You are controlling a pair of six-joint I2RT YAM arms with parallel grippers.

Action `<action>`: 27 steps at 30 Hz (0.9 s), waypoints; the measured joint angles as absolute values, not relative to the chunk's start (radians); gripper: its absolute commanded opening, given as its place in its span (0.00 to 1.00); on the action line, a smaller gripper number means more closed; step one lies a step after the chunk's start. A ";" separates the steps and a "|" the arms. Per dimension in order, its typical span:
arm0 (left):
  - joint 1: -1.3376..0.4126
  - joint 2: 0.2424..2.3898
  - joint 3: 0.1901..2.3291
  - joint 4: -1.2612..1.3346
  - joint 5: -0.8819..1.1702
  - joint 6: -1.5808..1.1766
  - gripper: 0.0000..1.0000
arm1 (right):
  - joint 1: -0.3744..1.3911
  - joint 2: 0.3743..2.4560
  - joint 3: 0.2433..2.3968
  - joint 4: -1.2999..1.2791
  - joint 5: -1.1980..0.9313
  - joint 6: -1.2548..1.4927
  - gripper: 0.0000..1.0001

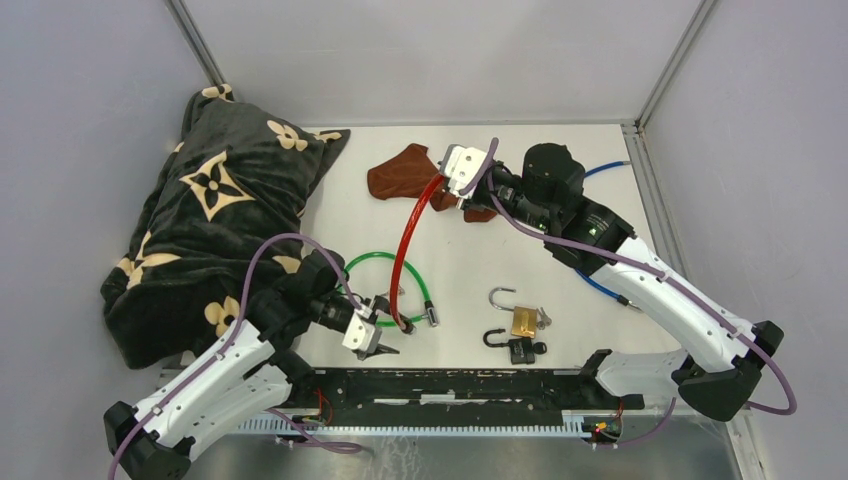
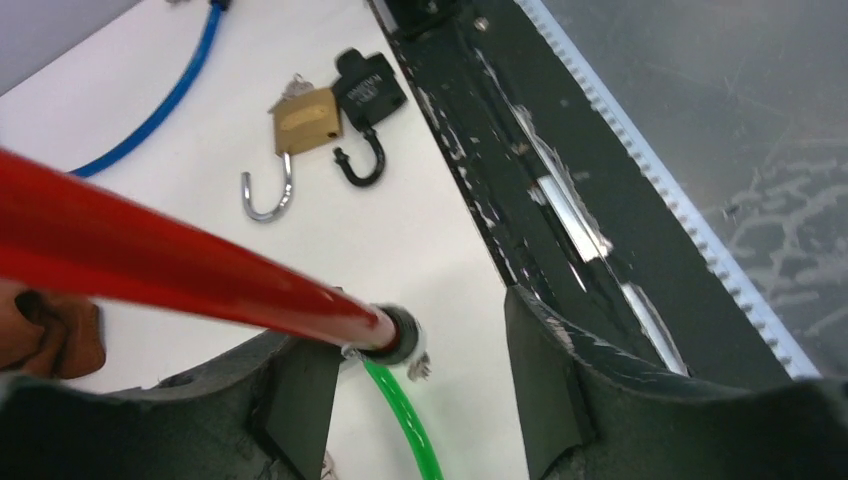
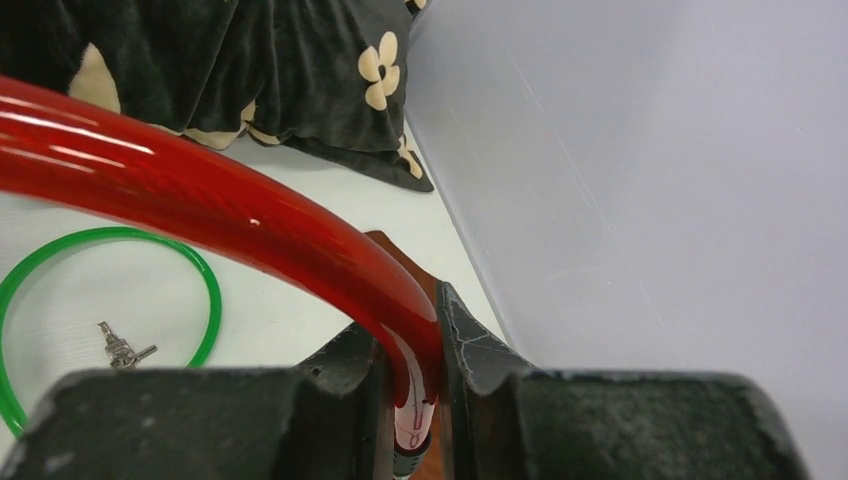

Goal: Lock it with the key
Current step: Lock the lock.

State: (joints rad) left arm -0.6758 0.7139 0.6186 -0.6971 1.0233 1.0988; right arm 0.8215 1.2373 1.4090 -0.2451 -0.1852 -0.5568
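Note:
A red cable lock [image 1: 408, 235] runs from my right gripper [image 1: 458, 186] down to my left gripper [image 1: 377, 340]. My right gripper [image 3: 412, 340] is shut on one end of the red cable [image 3: 230, 215], held above the table. My left gripper [image 2: 415, 330] is open. The cable's other end, with a grey cap [image 2: 398, 335], lies between its jaws, close to the left finger [image 2: 295, 385]. A small silver key [image 3: 122, 347] lies inside a green cable loop [image 3: 205, 290]. The green cable [image 2: 405, 425] passes under the cap.
A brass padlock [image 1: 522, 320] and a black padlock [image 1: 520, 349], both with open shackles, lie right of my left gripper; both show in the left wrist view [image 2: 305, 120] [image 2: 365, 95]. There are also a blue cable [image 1: 603, 290], a brown cloth [image 1: 405, 168] and a black flowered blanket [image 1: 215, 220] at the left.

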 measured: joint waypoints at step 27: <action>-0.515 0.562 0.464 0.221 0.260 -0.543 0.02 | 0.938 1.066 1.002 0.304 0.024 -0.055 0.00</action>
